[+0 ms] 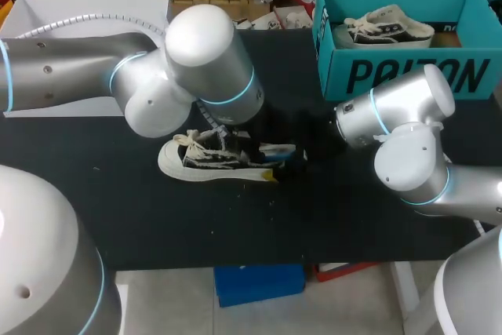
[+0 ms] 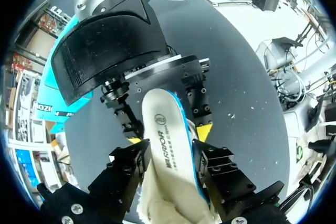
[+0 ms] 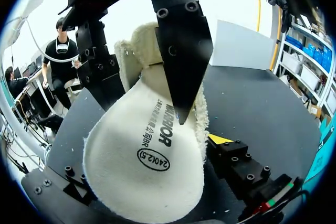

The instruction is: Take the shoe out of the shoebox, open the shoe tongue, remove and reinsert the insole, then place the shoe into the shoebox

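your shoe lies on the black desk, out of the box, with its toe toward your left side and its heel toward your right. the insole is at the heel end, between both hands. its printed top face shows in both wrist views, with a fleecy edge around it. your left hand comes in from above and is about to close on the insole, one finger beside each long edge. your right hand sits at the insole's other end with its yellow fingertips spread to either side. whether it is open or closed on something there, the wrist views leave unsure. the teal box stands at the desk's far right, well apart from the shoe, and a second shoe lies inside it.
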